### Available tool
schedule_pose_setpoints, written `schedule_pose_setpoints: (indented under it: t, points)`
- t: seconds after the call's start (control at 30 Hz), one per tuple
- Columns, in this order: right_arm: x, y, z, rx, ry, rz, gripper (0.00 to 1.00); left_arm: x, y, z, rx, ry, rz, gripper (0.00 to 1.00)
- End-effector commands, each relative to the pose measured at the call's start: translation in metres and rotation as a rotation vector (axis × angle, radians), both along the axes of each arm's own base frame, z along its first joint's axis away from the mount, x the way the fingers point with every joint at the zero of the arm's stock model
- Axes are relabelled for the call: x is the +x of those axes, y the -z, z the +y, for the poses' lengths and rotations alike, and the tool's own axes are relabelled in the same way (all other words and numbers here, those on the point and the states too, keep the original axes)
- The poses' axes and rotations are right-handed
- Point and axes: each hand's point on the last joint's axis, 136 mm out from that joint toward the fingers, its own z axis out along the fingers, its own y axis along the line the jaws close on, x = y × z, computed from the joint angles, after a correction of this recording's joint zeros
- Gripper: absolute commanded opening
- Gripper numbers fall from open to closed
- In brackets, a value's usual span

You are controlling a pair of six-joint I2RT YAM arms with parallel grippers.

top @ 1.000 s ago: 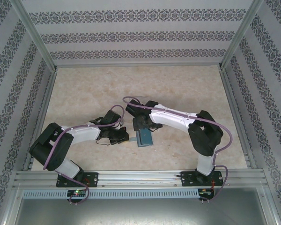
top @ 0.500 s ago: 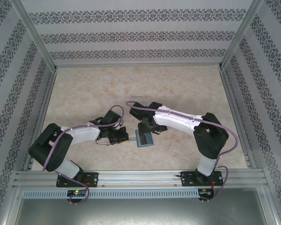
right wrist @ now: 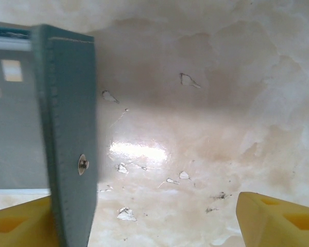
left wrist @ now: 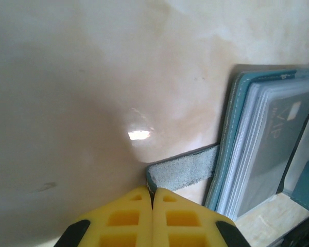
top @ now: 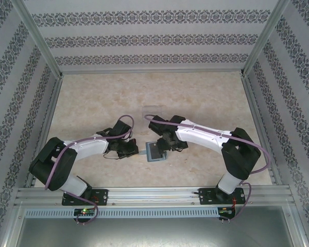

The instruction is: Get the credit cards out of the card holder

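Shows two white-and-black jointed robot arms bolted at six o'clock, both folded inward toward the middle of the overhead view. Puts the left arm (top: 87, 146) with elbow at eight o'clock and forearm reaching toward three o'clock. Ends it in the left yellow-fingered gripper (top: 136, 151) (left wrist: 153, 191), fingers pressed together on the tip of the grey fuzzy closing tab (left wrist: 188, 167) of the teal-blue card holder (left wrist: 230, 139). Puts the right arm (top: 206, 136) with elbow at four o'clock and forearm running toward nine o'clock. Ends it in the right yellow-fingered gripper (top: 162, 149) (right wrist: 149, 218), tilted downward, jaws spread wide.
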Motion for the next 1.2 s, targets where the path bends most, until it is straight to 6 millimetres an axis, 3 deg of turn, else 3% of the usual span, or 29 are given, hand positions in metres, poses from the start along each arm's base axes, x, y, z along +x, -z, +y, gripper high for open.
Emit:
schedule_pose_setpoints:
  t: [0.0, 0.33, 0.5, 0.73, 0.87, 1.17]
  points:
    - [0.000, -0.002, -0.008, -0.005, -0.002, -0.007, 0.83, -0.004, 0.001, 0.023, 0.069, -0.027, 0.023, 0.03]
    - [0.005, 0.014, -0.013, -0.011, 0.021, -0.005, 0.85, -0.003, -0.002, 0.031, 0.101, 0.045, 0.045, 0.04]
    - [0.003, 0.029, -0.010, 0.008, 0.027, 0.017, 0.86, 0.001, 0.000, 0.047, 0.210, 0.067, 0.049, 0.04]
    - [-0.002, 0.053, -0.010, -0.004, 0.029, 0.055, 0.86, 0.005, 0.002, 0.046, 0.223, 0.105, 0.056, 0.04]
    - [-0.005, 0.062, -0.014, -0.019, 0.033, 0.070, 0.85, 0.010, 0.003, 0.058, 0.288, 0.094, 0.052, 0.06]
    - [-0.006, 0.055, -0.006, 0.035, 0.039, 0.069, 0.84, 0.018, -0.011, 0.058, 0.302, 0.103, 0.015, 0.14]
